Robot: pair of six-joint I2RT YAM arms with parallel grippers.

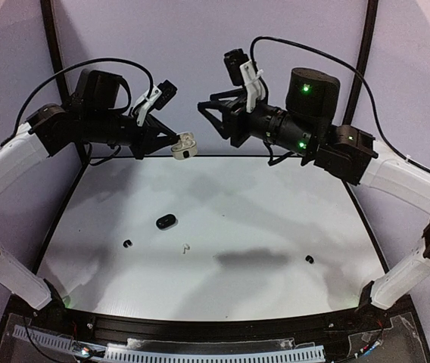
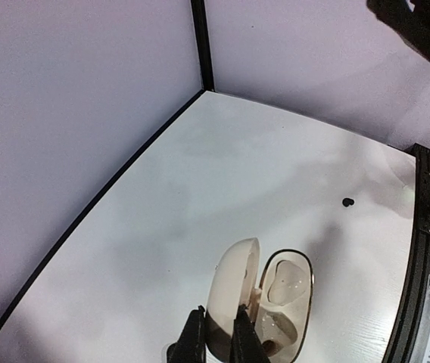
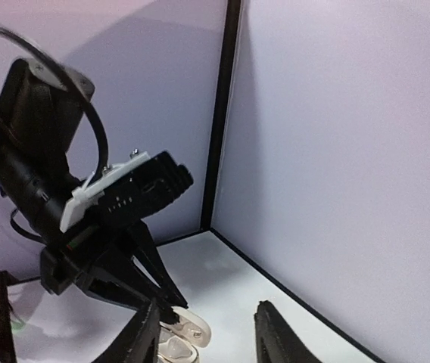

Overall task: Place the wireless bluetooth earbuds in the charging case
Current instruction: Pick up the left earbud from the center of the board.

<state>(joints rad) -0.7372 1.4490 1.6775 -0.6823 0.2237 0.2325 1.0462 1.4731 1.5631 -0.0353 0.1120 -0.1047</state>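
My left gripper (image 1: 174, 141) is shut on the lid of an open white charging case (image 1: 185, 144) and holds it high above the table's back edge. In the left wrist view the lid (image 2: 234, 291) is pinched between my fingers (image 2: 191, 340), and the base (image 2: 288, 301) hangs open beside it with a pale shape in one well. My right gripper (image 1: 209, 119) is open and empty, close to the case's right; the case (image 3: 187, 331) shows by its left finger (image 3: 143, 340). One white earbud (image 1: 187, 247) and two black earbuds (image 1: 128, 243) (image 1: 310, 259) lie on the table.
A small black case (image 1: 166, 221) lies shut on the white table (image 1: 260, 204), left of centre. Lilac walls with black corner posts close in the back and sides. The left arm's wrist (image 3: 86, 219) fills the left of the right wrist view.
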